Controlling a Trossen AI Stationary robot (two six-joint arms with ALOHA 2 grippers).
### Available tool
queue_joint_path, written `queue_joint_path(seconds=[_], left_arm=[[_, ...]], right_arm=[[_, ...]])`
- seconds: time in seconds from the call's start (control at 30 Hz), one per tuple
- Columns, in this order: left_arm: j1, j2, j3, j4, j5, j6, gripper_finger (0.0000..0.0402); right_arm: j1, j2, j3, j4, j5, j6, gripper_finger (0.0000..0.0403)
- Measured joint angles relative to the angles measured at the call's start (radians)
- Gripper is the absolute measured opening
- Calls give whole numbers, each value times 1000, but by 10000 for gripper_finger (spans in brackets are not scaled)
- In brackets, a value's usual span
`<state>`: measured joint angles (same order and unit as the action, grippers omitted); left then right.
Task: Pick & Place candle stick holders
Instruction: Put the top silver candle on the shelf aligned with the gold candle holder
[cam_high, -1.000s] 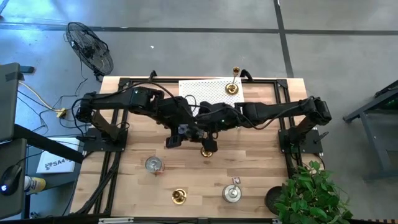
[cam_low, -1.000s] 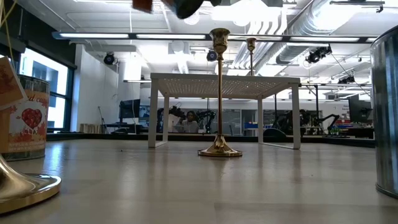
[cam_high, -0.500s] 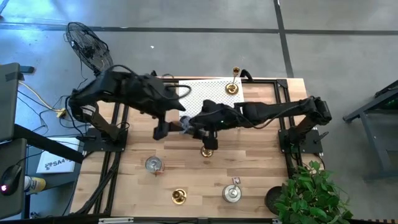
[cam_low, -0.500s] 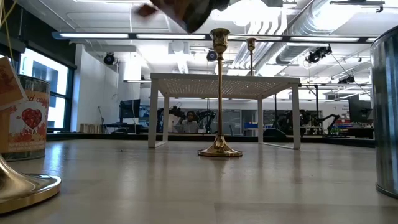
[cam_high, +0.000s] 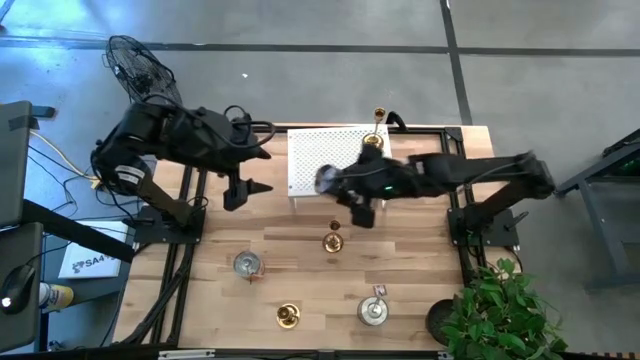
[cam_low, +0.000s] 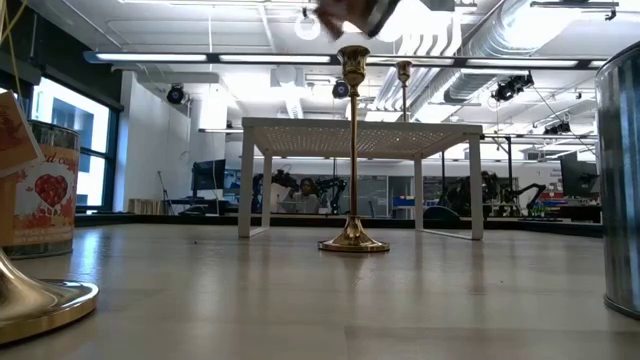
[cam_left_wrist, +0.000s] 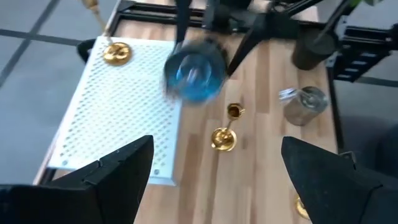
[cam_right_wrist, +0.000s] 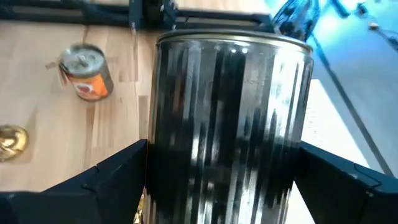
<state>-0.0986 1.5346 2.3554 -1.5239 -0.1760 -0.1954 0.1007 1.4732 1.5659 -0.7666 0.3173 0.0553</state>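
My right gripper (cam_high: 335, 183) is shut on a squat, ribbed silvery holder (cam_right_wrist: 230, 118), held in the air over the near edge of the white perforated rack (cam_high: 310, 150). That holder shows as a blur in the low view (cam_low: 350, 12) and in the left wrist view (cam_left_wrist: 194, 71). My left gripper (cam_high: 245, 190) hangs open and empty at the table's left. A slim gold candlestick (cam_high: 333, 240) stands on its round base mid-table, another (cam_high: 373, 140) on the rack's far corner, and a third (cam_high: 288, 316) near the front. Two silvery holders (cam_high: 247, 264) (cam_high: 373, 310) stand on the wood. My right gripper pinches the silvery holder by its ribbed side wall (cam_right_wrist: 158, 162), one finger (cam_right_wrist: 106, 180) on each side. The fingers come from the table's right, slanting down, and the holder's length runs along them. The holder is lifted clear, its round end turned toward the left arm.
A black pot with a green plant (cam_high: 445, 320) sits at the near right corner. Dark frame rails run along the table's left (cam_high: 180, 260) and right (cam_high: 455, 230) sides. Bare wood lies between the standing pieces.
My left gripper has drawn back from the table's middle toward the left edge and risen, staying open. My right gripper has carried the silvery holder from in front of the rack toward the far right, up over the rack's near edge, and has tipped.
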Motion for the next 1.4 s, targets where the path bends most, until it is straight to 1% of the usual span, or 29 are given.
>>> queue_joint_path(seconds=[0.1, 0.3, 0.4, 0.57, 0.63, 0.8, 0.93, 1.13, 1.27, 1.4], left_arm=[[0, -4, -1, -16, -32, -11, 346], [0, -5, -2, -47, -53, -12, 346], [0, -5, -2, -49, -53, -12, 346], [0, -5, -2, -48, -53, -12, 347], [0, -5, -2, -48, -53, -12, 347], [0, -5, -2, -48, -53, 5, 347], [0, -5, -2, -47, -54, 5, 347], [0, -5, -2, -47, -57, -3, 347], [0, -5, -2, -47, -119, -20, 347], [0, -5, -2, -47, -177, -46, 347]], right_arm=[[2, -66, 0, -87, 31, 42, 344], [0, -178, 0, -214, 147, 123, 344], [-1, -207, 1, -279, 189, 170, 344], [12, -216, -4, -373, 226, 247, 344], [23, -228, -34, -374, 234, 253, 344], [24, -284, -158, -355, 227, 256, 343], [23, -380, -234, -314, 231, 233, 343], [23, -556, -247, -312, 227, 165, 343], [23, -692, -252, -320, 242, 124, 343], [23, -844, -323, -312, 226, 109, 343]])
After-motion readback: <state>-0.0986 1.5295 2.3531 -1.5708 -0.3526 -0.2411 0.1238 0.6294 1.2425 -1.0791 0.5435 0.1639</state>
